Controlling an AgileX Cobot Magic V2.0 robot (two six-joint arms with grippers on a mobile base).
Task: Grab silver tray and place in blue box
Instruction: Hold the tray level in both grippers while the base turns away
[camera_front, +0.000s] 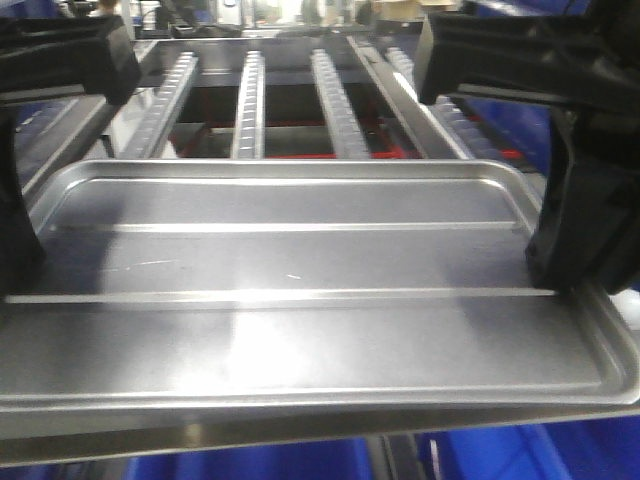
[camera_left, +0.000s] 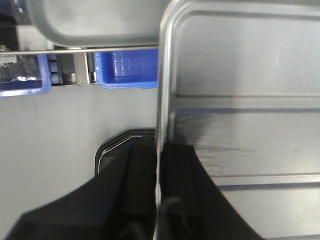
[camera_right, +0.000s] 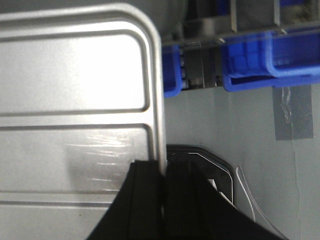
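Note:
The silver tray (camera_front: 300, 260) fills the front view and hangs level in the air, its two long ridges running left to right. My left gripper (camera_front: 15, 250) is shut on its left rim. My right gripper (camera_front: 570, 260) is shut on its right rim. In the left wrist view the rim of the tray (camera_left: 240, 100) runs between the black fingers of the left gripper (camera_left: 159, 147). The right wrist view shows the tray (camera_right: 75, 100) pinched the same way by the right gripper (camera_right: 162, 167). A blue box (camera_front: 270, 465) shows under the tray's near edge.
A rack of roller rails (camera_front: 250, 100) stands behind the tray. Blue bins (camera_left: 127, 67) (camera_right: 270, 60) sit on low shelves above the grey floor (camera_left: 60, 130). A grey rounded tray-like edge (camera_left: 95, 20) lies at the top. A tape patch (camera_right: 292, 112) marks the floor.

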